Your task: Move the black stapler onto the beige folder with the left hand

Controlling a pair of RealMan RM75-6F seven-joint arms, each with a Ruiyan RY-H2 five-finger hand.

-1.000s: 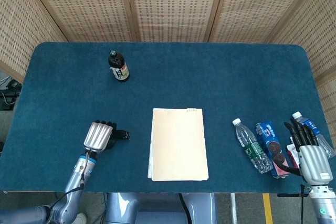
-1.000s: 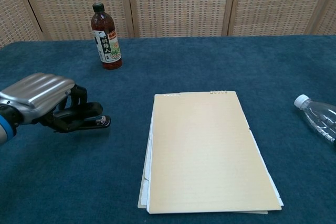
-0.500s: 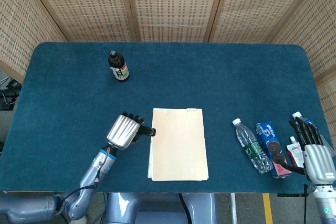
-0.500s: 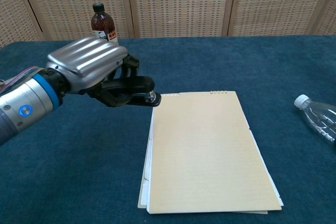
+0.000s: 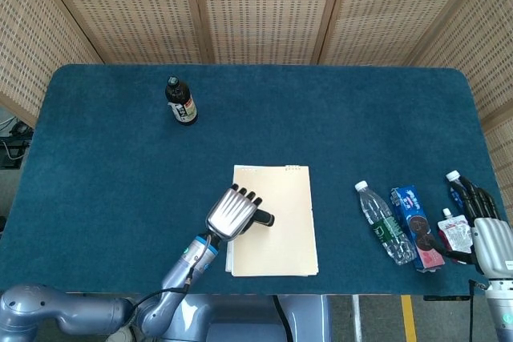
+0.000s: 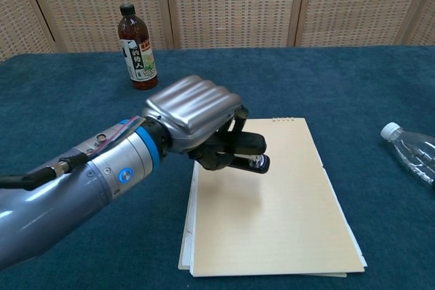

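Observation:
My left hand (image 6: pixel 194 115) (image 5: pixel 233 212) grips the black stapler (image 6: pixel 246 155) (image 5: pixel 263 218) and holds it in the air over the left part of the beige folder (image 6: pixel 285 202) (image 5: pixel 284 222). The stapler's tip sticks out to the right of the curled fingers and casts a shadow on the folder below. The folder lies flat at the table's near middle. My right hand (image 5: pixel 490 234) hovers near the table's right front edge beside the bottles, fingers stretched out and apart, holding nothing; the chest view does not show it.
A dark sauce bottle (image 5: pixel 180 102) (image 6: pixel 136 49) stands upright at the back left. Near the right edge lie a clear water bottle (image 5: pixel 383 223) (image 6: pixel 411 151), a blue snack pack (image 5: pixel 414 210), a small pouch (image 5: pixel 458 236) and another bottle (image 5: pixel 465 184). Wicker screens stand behind the blue table (image 5: pixel 112 158).
My left hand has carried the stapler rightwards from the bare cloth left of the folder to above the folder's left part. The right hand has shifted slightly to the right.

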